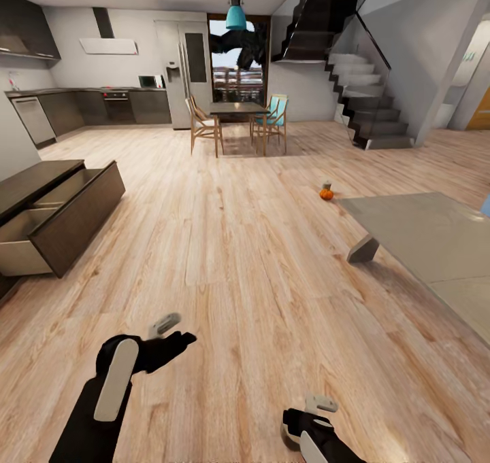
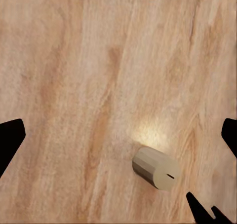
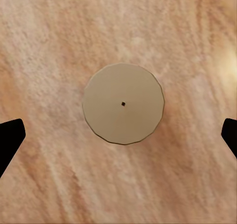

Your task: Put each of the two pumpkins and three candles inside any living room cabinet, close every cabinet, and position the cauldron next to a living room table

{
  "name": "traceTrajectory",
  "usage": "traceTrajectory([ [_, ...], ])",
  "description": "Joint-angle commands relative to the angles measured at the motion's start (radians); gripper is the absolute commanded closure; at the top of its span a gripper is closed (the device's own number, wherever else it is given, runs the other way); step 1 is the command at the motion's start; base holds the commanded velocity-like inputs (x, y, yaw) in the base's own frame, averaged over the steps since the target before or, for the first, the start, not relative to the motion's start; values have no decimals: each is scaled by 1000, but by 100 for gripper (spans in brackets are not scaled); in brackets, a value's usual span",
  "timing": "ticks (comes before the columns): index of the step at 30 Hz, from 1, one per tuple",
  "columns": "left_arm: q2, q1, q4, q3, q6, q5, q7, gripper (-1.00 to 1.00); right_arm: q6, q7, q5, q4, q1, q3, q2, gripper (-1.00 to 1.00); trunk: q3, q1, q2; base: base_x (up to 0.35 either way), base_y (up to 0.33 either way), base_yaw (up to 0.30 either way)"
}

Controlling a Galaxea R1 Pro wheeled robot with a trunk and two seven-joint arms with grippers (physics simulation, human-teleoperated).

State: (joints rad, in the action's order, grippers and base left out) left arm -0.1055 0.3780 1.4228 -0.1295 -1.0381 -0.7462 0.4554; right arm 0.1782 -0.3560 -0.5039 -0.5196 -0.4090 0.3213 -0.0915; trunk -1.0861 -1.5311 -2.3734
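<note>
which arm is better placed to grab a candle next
Right, probably. In the right wrist view an upright candle sits centred between the open fingers, seen end-on. In the left wrist view the other candle stands upright too, off-centre, near one finger, so the left gripper would need realigning first.

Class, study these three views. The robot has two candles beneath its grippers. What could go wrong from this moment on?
1. The candle under the open left gripper stands upright, off-centre; a finger may nudge it over.
2. The other upright candle sits centred under the open right gripper; an uneven close might tip it.
3. The cabinet drawers stand open into the floor; the base could bump them.
</note>
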Motion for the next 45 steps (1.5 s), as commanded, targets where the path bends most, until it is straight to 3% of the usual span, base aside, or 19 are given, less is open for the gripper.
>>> traceTrajectory([
  [1, 0, -6, 15, 0, -5, -30, 9, -100, 4, -8, -6, -2, -1, 7, 1, -100, -4, -4, -8, 0, 0, 0],
  [7, 4, -15, 38, -1, -6, -65, 9, -100, 6, -5, -7, -2, -1, 10, 1, -100, -23, -27, -50, 0, 0, 0],
  [18, 3, -16, 39, -2, -7, -69, 9, -100, 7, -4, -7, -2, -1, 12, 1, -100, -57, -69, -127, 0, 0, 0],
  [31, 2, -16, 39, -1, -6, -72, 9, -100, 7, -4, -7, -2, -1, 12, 1, -100, -108, -75, -130, 0, 0, 0],
  [34, 3, -16, 39, -1, -6, -75, 9, -100, 7, -4, -7, -2, -1, 12, 1, -100, -108, -75, -130, 0, 0, 0],
  [39, 4, -38, 38, -1, -5, -126, 8, -100, 7, -4, -7, -2, -1, 12, 1, -100, -108, -75, -130, 2, 0, 0],
  [45, 12, -55, 38, -4, -4, -134, 7, -100, 7, -4, -7, -2, -1, 13, 1, -100, -108, -75, -130, 177, 0, 0],
])
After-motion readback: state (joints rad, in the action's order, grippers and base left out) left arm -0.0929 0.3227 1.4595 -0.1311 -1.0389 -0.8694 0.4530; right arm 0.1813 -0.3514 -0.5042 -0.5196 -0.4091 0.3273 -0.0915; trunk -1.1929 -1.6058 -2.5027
